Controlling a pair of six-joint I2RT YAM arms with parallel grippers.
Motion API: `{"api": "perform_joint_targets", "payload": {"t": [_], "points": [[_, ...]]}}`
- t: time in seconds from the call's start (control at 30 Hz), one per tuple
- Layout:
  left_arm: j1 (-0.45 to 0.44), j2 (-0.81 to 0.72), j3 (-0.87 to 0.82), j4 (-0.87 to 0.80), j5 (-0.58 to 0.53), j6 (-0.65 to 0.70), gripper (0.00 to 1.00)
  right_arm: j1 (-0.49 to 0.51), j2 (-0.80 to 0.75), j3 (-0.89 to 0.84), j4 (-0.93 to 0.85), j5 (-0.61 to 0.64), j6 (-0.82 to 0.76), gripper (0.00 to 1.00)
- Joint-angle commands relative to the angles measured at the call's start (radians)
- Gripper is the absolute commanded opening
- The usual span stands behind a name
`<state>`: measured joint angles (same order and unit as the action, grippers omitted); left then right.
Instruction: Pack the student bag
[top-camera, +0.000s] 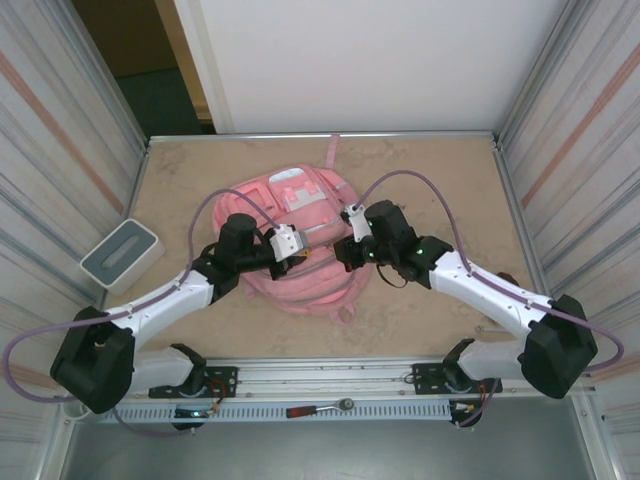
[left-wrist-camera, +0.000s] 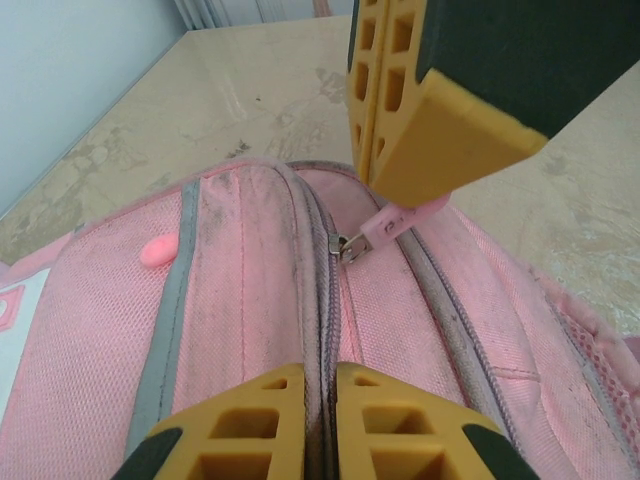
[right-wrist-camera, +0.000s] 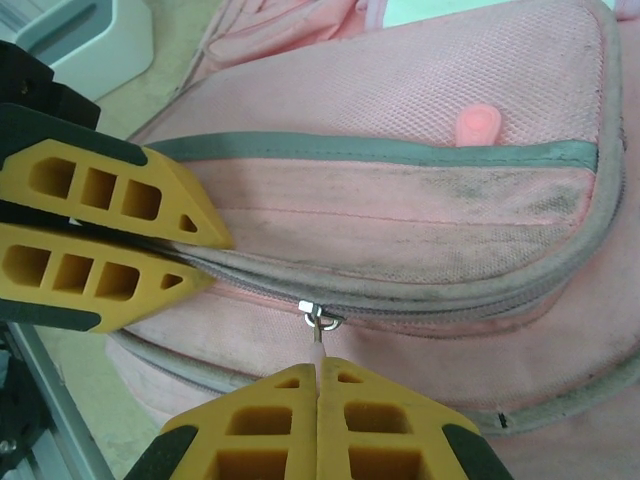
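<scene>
Left pincer (left-wrist-camera: 320, 375): jaws closed together, pinching backpack (top-camera: 305, 290) fabric along zip seam, at 9 o'clock of zip pull (left-wrist-camera: 385, 228). Grey-white box (top-camera: 122, 255) at 9 o'clock of backpack, well apart, near table (top-camera: 430, 180) edge. Backpack lies flat mid-table, strap toward 12 o'clock. Right pincer (right-wrist-camera: 318, 372): jaws pressed shut on pink zip pull, slider (right-wrist-camera: 318, 318) just beyond its tips. Two pincers face each other across seam, close together.

No legible txt, brand or nos anywhere. Fabric of student bag (top-camera: 310, 285) plain. zip pull (left-wrist-camera: 385, 228) pinched in right fingers (right-wrist-camera: 250, 425): no marking readable. front patch (top-camera: 300, 190), beyond fingers, too small to read.
</scene>
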<state>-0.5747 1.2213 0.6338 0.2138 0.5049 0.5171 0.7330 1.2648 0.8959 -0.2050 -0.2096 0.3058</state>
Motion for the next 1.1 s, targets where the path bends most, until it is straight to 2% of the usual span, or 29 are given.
{"api": "perform_joint_targets", "payload": {"t": [0.0, 0.1, 0.4, 0.57, 0.63, 0.8, 0.93, 1.07], "points": [[0.007, -0.019, 0.003, 0.088, 0.05, -0.029, 0.0, -0.002, 0.033, -0.034, 0.045, 0.003, -0.004, 0.0], [0.007, -0.022, 0.003, 0.087, 0.05, -0.029, 0.0, -0.004, 0.048, -0.065, 0.093, -0.012, 0.008, 0.0], [0.008, -0.009, 0.006, 0.086, 0.048, -0.031, 0.0, 0.0, 0.087, -0.11, 0.186, -0.05, 0.029, 0.15], [0.007, -0.008, 0.006, 0.087, 0.045, -0.034, 0.0, 0.009, 0.097, -0.123, 0.199, -0.026, 0.026, 0.18], [0.008, -0.009, 0.004, 0.087, 0.043, -0.032, 0.0, 0.009, 0.095, -0.131, 0.205, -0.011, 0.026, 0.15], [0.023, -0.022, -0.009, 0.086, 0.037, -0.025, 0.0, -0.007, 0.056, -0.133, 0.156, 0.069, 0.015, 0.0], [0.056, -0.047, -0.033, 0.113, 0.042, -0.041, 0.0, -0.07, 0.028, -0.123, 0.08, 0.121, 0.03, 0.0], [0.082, -0.05, -0.049, 0.134, 0.028, -0.055, 0.0, -0.11, 0.006, -0.121, 0.066, 0.097, 0.05, 0.0]]}}
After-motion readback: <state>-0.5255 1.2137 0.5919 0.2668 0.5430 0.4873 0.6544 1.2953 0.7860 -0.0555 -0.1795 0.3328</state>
